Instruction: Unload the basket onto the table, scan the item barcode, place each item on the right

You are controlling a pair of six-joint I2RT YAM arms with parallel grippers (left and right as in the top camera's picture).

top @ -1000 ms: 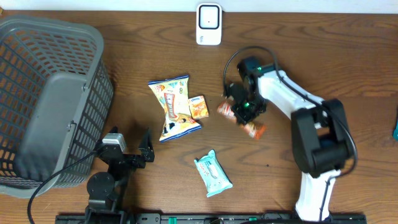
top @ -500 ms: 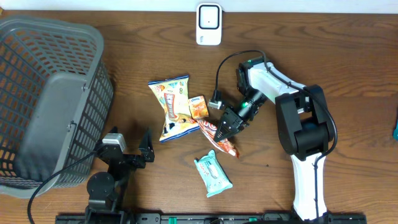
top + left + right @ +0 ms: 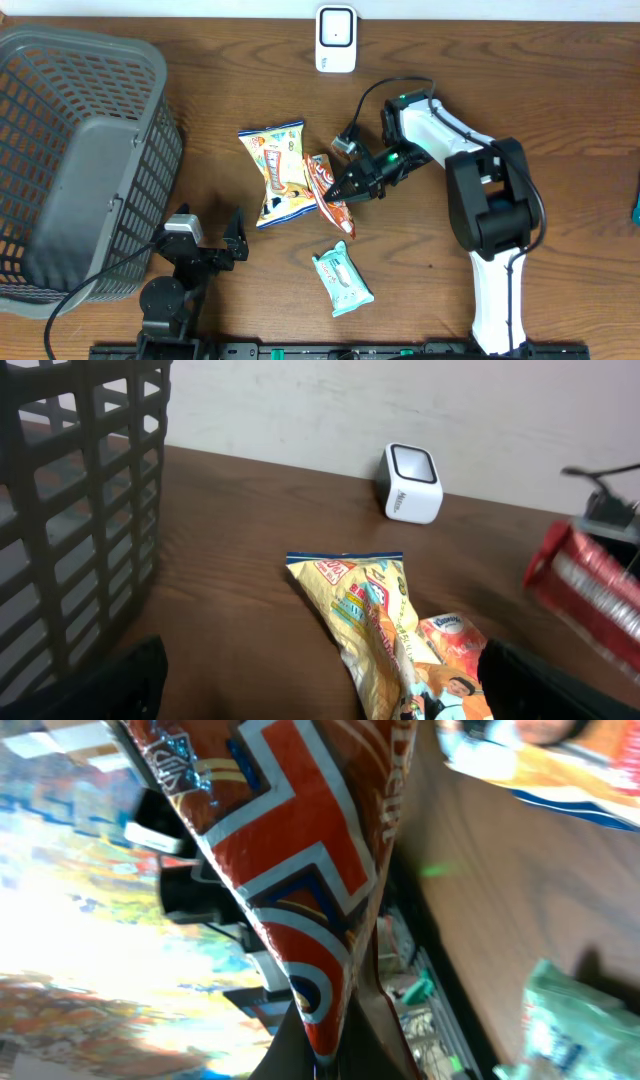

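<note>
My right gripper [image 3: 350, 189] is shut on a red snack packet [image 3: 328, 188] and holds it above the table, just right of the yellow chip bag [image 3: 277, 172]. In the right wrist view the red packet [image 3: 290, 850] fills the middle, pinched at its lower end in my gripper [image 3: 325, 1055]. The white barcode scanner [image 3: 336, 38] stands at the table's far edge, well away from the packet; it also shows in the left wrist view as the scanner [image 3: 411, 484]. My left gripper [image 3: 215, 245] rests open near the front left, holding nothing, with the left gripper [image 3: 320, 700] facing the chip bag.
A grey mesh basket [image 3: 80, 150] takes up the left side. A teal wipes packet [image 3: 342, 279] lies near the front centre. A small orange tissue pack [image 3: 455, 645] sits beside the yellow bag [image 3: 370, 620]. The red packet [image 3: 590, 585] hangs at the right.
The right arm has swung left with the red packet, from right of centre to beside the yellow chip bag. The left arm has stayed still.
</note>
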